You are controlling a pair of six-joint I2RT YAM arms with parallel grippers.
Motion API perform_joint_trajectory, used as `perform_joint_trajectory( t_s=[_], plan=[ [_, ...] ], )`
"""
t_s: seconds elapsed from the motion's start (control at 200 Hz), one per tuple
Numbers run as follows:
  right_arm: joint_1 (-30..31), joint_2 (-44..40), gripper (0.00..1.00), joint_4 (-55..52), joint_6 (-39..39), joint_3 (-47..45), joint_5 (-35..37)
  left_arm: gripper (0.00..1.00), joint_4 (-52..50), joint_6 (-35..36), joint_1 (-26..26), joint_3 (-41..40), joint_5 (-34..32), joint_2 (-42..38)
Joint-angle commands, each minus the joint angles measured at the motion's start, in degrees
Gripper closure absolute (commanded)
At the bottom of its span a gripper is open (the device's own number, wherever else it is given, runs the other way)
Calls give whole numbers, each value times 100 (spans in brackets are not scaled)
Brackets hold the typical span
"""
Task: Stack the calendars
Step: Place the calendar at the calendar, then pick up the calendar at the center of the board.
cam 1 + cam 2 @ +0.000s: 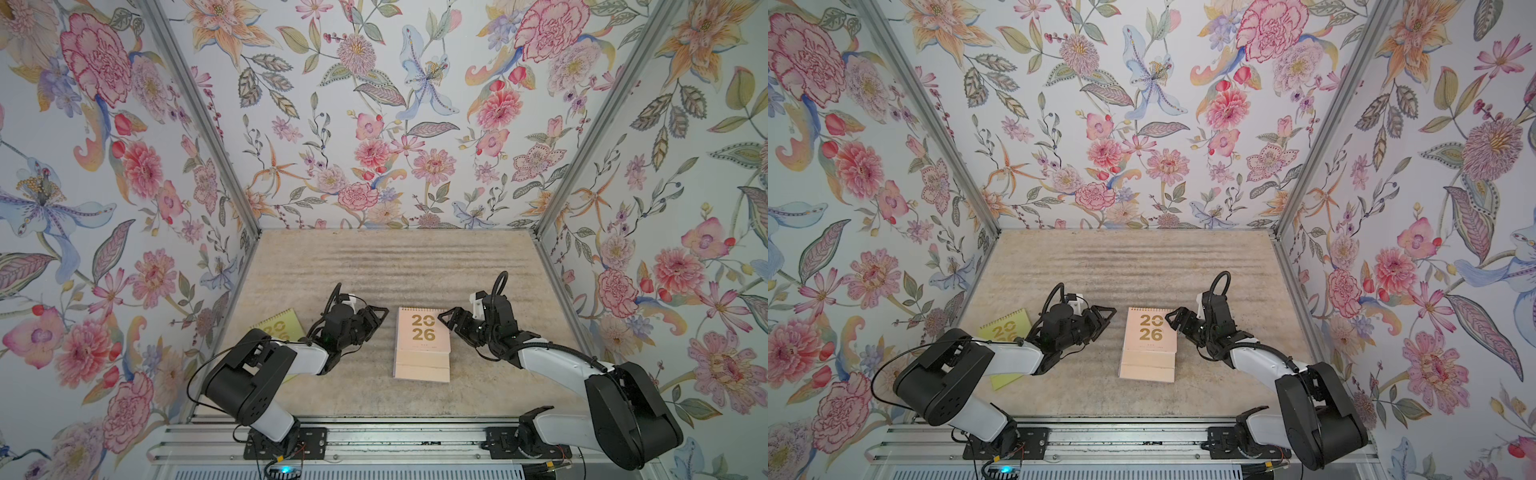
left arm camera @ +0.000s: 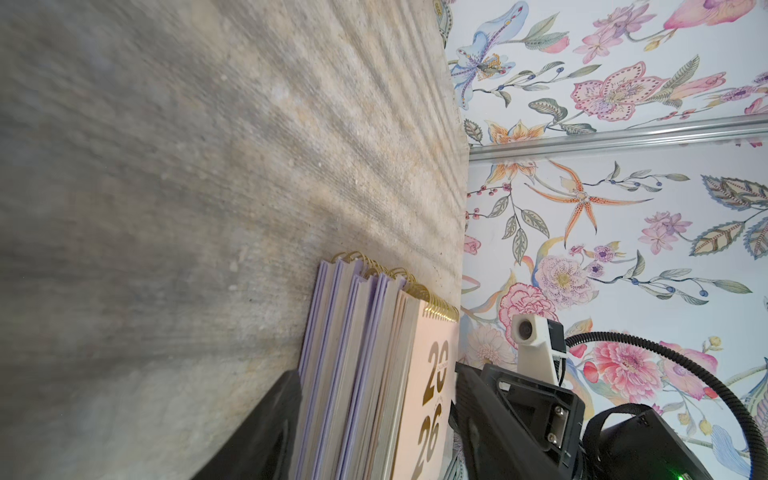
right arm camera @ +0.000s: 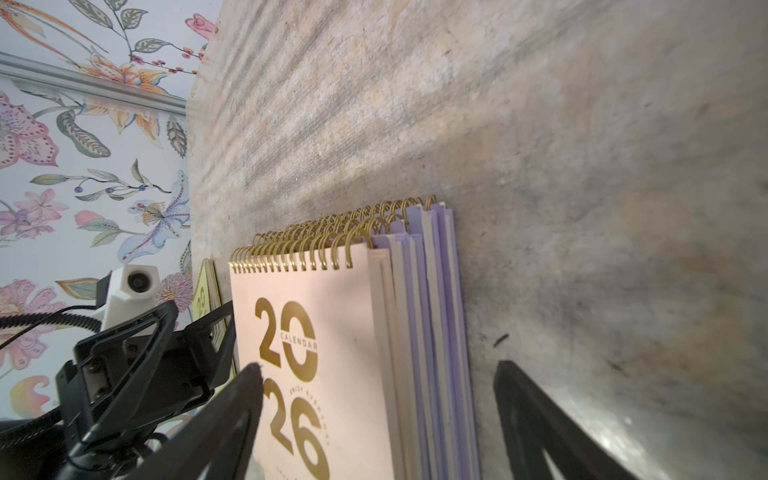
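A stack of calendars lies mid-table in both top views, with a peach "2026" calendar (image 1: pixel 422 336) (image 1: pixel 1148 338) on top. Both wrist views show lavender calendars (image 2: pixel 332 353) (image 3: pixel 436 311) under the peach cover (image 2: pixel 432 395) (image 3: pixel 316 332). A yellow-green calendar (image 1: pixel 278 324) (image 1: pixel 1005 328) (image 3: pixel 203 299) lies flat at the left, partly hidden by my left arm. My left gripper (image 1: pixel 380 318) (image 1: pixel 1111 316) (image 2: pixel 374 370) stands open just left of the stack. My right gripper (image 1: pixel 445 322) (image 1: pixel 1169 320) (image 3: pixel 380 365) is open at the stack's far right corner, holding nothing.
The beige table (image 1: pixel 374 266) is closed in by floral walls at the left, back and right. An aluminium rail (image 1: pixel 374 436) with both arm bases runs along the front edge.
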Motion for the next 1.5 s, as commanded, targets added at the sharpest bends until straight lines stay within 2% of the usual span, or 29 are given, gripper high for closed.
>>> perform_joint_trajectory(
  t_s=[0.0, 0.24, 0.35, 0.455, 0.631, 0.806, 0.931, 1.076, 1.236, 1.406, 1.491],
  plan=[
    [210, -228, 11, -1022, -539, 724, 721, 38, -1452, 804, 359, 166, -261, -646],
    [779, 509, 6, -1909, -806, 2137, 1402, 39, -4834, 2830, 1698, 965, -1136, -1911],
    [984, 1045, 5, -1944, -749, 2626, 1271, 40, -5781, 3450, 2304, 1263, -1514, -2234],
    [1126, 1639, 4, -1936, -697, 3128, 1040, 45, -6526, 3832, 2656, 1614, -2306, -2398],
    [1272, 2663, 4, -1894, -806, 3926, 564, 54, -7072, 4032, 3597, 1858, -2171, -2405],
    [1304, 3292, 4, -1480, -719, 4148, 199, 71, -7143, 3966, 4602, 1615, -1961, -2517],
    [1465, 3575, 3, -1694, -771, 4700, 245, 83, -7069, 3862, 5141, 1447, -1620, -2429],
    [2033, 3829, 2, -1891, -750, 5222, 462, 95, -7320, 4111, 5527, 1535, -1535, -2202],
    [2289, 3985, 1, -2061, -903, 5616, 494, 100, -7305, 4367, 6045, 1409, -1316, -2041],
    [2509, 4172, 0, -2246, -972, 5953, 559, 100, -7248, 4671, 6567, 1258, -1080, -1877],
    [2601, 4301, 1, -2364, -1006, 6164, 566, 100, -7133, 4721, 6748, 1189, -734, -1644]
  ],
)
